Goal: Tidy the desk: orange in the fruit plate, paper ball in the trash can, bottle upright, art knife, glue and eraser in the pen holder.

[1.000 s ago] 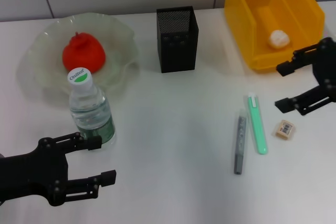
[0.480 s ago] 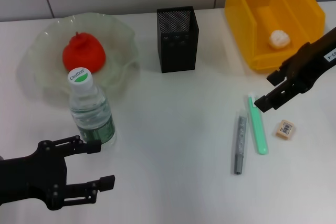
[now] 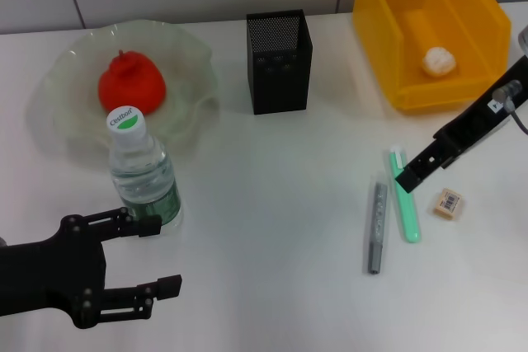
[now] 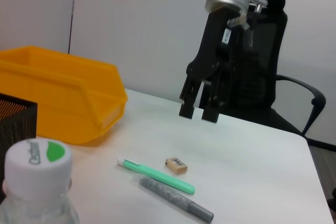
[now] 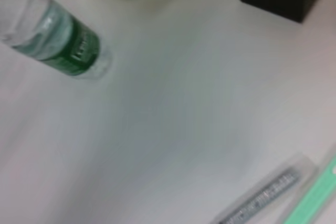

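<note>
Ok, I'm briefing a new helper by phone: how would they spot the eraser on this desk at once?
Start at the yellow trash can at the desk's far right. Nearer than it lie a green stick and a grey stick; the eraser sits just to their right. It is the only small tan block, with a white barcode sticker.

White desk (image 3: 272, 204); pale wall (image 4: 131, 30) behind; black office chair (image 4: 273, 77) beside desk.

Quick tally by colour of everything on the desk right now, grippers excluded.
Red-orange: 1, orange
Pale green: 2, fruit plate, green stick
Clear: 1, bottle
Black: 1, pen holder
Yellow: 1, trash can
White: 1, paper ball
Grey: 1, grey stick
Tan: 1, eraser
Total: 9
</note>
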`<move>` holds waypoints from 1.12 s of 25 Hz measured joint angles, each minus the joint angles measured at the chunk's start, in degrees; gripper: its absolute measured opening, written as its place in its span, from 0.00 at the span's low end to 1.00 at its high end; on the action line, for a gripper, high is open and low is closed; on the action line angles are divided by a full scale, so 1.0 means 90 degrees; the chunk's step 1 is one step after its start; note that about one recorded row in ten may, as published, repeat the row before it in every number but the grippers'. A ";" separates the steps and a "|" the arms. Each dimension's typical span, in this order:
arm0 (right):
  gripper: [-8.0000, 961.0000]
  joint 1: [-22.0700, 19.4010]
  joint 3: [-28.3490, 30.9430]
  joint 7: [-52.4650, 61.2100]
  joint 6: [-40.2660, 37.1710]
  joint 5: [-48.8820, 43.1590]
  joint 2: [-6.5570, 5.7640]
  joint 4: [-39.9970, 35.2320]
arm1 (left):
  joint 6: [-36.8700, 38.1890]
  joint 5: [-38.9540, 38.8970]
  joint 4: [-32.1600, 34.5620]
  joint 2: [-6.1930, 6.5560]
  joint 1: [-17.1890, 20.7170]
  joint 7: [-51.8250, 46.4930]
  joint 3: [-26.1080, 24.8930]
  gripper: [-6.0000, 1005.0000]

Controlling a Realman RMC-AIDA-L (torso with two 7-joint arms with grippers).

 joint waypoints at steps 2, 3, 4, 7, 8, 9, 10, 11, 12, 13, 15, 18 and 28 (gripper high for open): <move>0.84 -0.0011 -0.0051 0.0095 0.0107 -0.0335 0.0062 0.0028 | 0.0024 0.0003 0.0008 0.0007 -0.0053 0.0096 -0.0005 0.80; 0.84 -0.0020 -0.0085 0.0125 0.0156 -0.0499 0.0103 0.0030 | 0.0024 0.0003 0.0008 0.0007 -0.0053 0.0096 -0.0005 0.80; 0.84 -0.0036 -0.0128 0.0165 0.0276 -0.0805 0.0189 0.0051 | 0.0028 0.0003 0.0009 0.0007 -0.0065 0.0112 -0.0005 0.80; 0.83 -0.0047 -0.0140 0.0186 0.0399 -0.0907 0.0223 0.0146 | 0.0061 0.0004 0.0052 0.0008 -0.0103 0.0121 -0.0005 0.80; 0.83 -0.0047 -0.0144 0.0205 0.0461 -0.0920 0.0227 0.0213 | 0.0076 0.0004 0.0065 0.0008 -0.0119 0.0122 -0.0005 0.80; 0.83 -0.0046 -0.0149 0.0221 0.0515 -0.0921 0.0228 0.0274 | 0.0076 0.0004 0.0065 0.0008 -0.0119 0.0122 -0.0005 0.80; 0.83 -0.0042 -0.0155 0.0239 0.0570 -0.0924 0.0229 0.0339 | 0.0076 0.0004 0.0065 0.0008 -0.0119 0.0122 -0.0005 0.80; 0.83 -0.0035 -0.0159 0.0260 0.0640 -0.0933 0.0228 0.0385 | 0.0104 0.0004 0.0090 0.0008 -0.0156 0.0117 -0.0005 0.80; 0.83 -0.0031 -0.0163 0.0286 0.0721 -0.0985 0.0225 0.0433 | 0.0104 0.0004 0.0090 0.0008 -0.0156 0.0117 -0.0005 0.80; 0.83 -0.0027 -0.0164 0.0319 0.0798 -0.1060 0.0221 0.0468 | 0.0113 0.0004 0.0101 0.0008 -0.0170 0.0111 -0.0005 0.80; 0.83 -0.0020 -0.0164 0.0386 0.0975 -0.1305 0.0222 0.0533 | 0.0121 0.0004 0.0102 0.0008 -0.0185 0.0108 -0.0005 0.80; 0.83 -0.0005 -0.0166 0.0449 0.1196 -0.1464 0.0230 0.0705 | 0.0151 0.0004 0.0103 0.0008 -0.0215 0.0107 -0.0004 0.80; 0.83 0.0143 -0.0169 0.0811 0.1870 -0.1475 0.0236 0.1277 | 0.0230 0.0004 0.0115 0.0010 -0.0251 0.0143 -0.0004 0.80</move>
